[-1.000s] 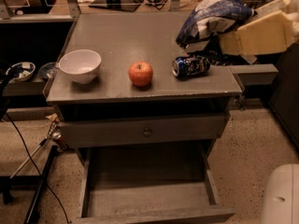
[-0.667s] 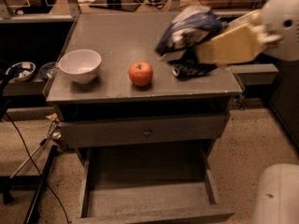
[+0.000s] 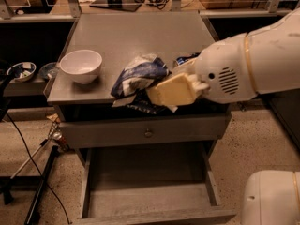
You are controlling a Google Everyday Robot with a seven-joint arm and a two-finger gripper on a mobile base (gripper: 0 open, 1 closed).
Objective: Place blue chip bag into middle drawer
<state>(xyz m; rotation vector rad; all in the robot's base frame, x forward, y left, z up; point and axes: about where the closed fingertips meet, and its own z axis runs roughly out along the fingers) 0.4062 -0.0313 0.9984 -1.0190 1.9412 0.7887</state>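
since the earlier frames the gripper [image 3: 155, 93] has swung the blue chip bag [image 3: 139, 75] from the right rear of the grey cabinet [image 3: 136, 32] to the middle of its front edge, and the white arm [image 3: 253, 62] behind it now reaches in over the cabinet's right side. the gripper, a pale yellow block at the end of that arm, is clamped on the bag. the crumpled foil, dark blue with white patches, bunches out from its tip and is lifted off the cabinet top, with a dark lower flap hanging over the cabinet's front lip. the bag is above that front edge, about midway across the cabinet's width, and not inside any part of it. the middle drawer [image 3: 145, 196] is pulled out from the lower part of the cabinet toward the camera, a wide grey tray with low side walls, lower than the held bag. between the cabinet top and the open tray is a closed drawer front [image 3: 117, 134] with a small round knob [image 3: 148, 133] at its centre. a white bowl [image 3: 80, 65] stands upright on the left front of the cabinet top. a blue-and-white can [image 3: 186, 59] peeks out on the right of the top, mostly hidden by the arm. left of the cabinet, two small dishes [image 3: 21, 71] sit on a lower shelf and dark cables [image 3: 28, 158] trail on the floor. a rounded white robot part [image 3: 272, 198] shows at the cabinet's lower right.
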